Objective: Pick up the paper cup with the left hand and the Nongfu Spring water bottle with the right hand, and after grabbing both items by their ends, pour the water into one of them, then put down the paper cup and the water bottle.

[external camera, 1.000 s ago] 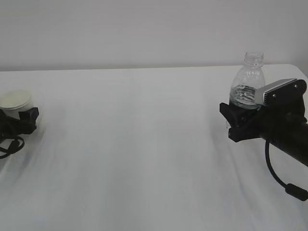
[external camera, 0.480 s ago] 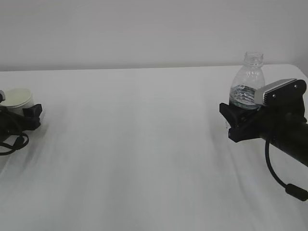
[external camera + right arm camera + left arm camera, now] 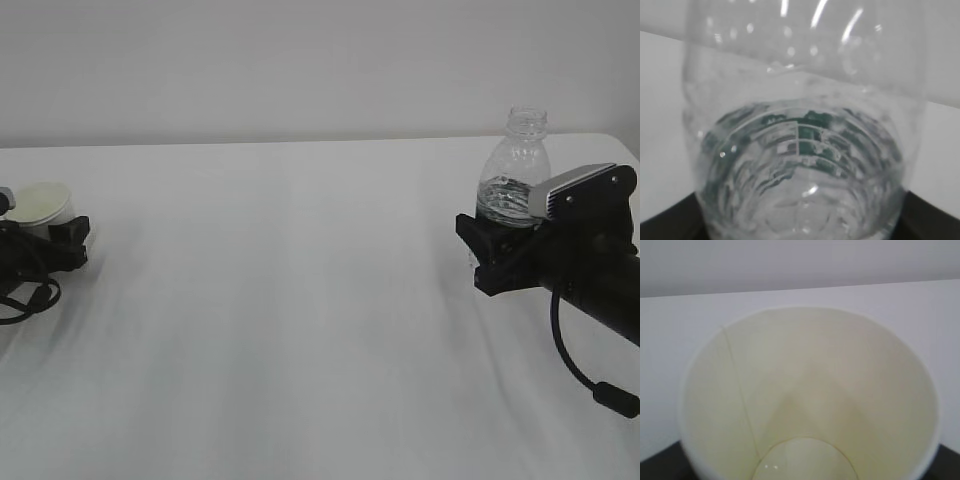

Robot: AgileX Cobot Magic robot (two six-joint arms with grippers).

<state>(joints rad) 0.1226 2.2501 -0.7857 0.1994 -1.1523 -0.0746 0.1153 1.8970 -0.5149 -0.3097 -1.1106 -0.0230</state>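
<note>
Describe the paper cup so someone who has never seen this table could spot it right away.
Start at the white table and go to its far left edge. There, at the left claw, stands the paper cup, small and white. Unlike the taller clear water bottle far across on the right, it is opaque, with a pale cream, empty inside.

Left hand [image 3: 35, 255] low at the left edge, its black forked tool set about the paper cup [image 3: 42, 207]; right hand [image 3: 580, 250] reaching in from the right, grey plate uppermost, tool clasping the upright Nongfu Spring water bottle [image 3: 514, 180] near its middle.
</note>
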